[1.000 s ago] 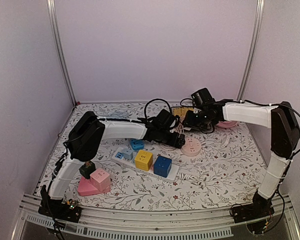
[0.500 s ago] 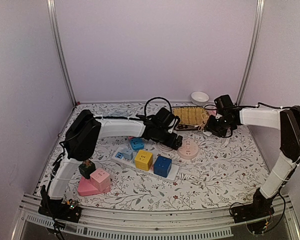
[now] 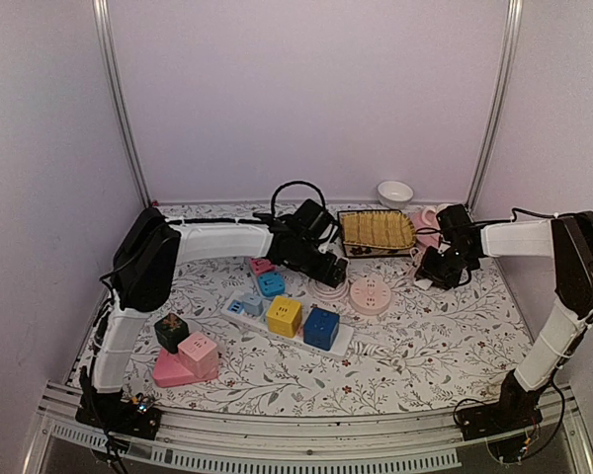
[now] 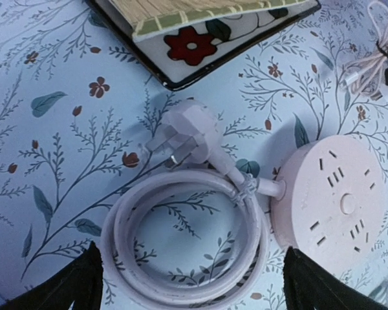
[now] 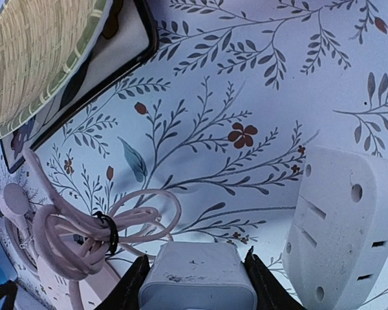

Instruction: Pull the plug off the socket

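White and blocky, the plug (image 5: 197,278) sits clamped in the right gripper (image 3: 442,267), whose jaws stand part-closed against its two flanks. It hangs just above the flowered table (image 3: 445,336), well apart from the round pink socket (image 3: 371,294), so to my eye the pull itself looks done and only the setting-down is left. Its thin lead (image 5: 84,232), bundled and tied with a dark band, lies on the cloth right below, slack rather than taut. Just beside the plug, to its right in the wrist view, lies a pale slotted block, perhaps an adapter (image 5: 343,226); I can't tell whether it touches anything.

Beside the socket hovers the left gripper (image 4: 191,287), jaws spread wide and holding nothing, probably placed there to steady the socket. Under it the socket's own thick cord (image 4: 187,248) is coiled, its three-pin end loose on the table. Behind stands the tray (image 3: 376,247) with the woven mat, and nearer the arms the strip (image 3: 344,341) carrying coloured cubes.
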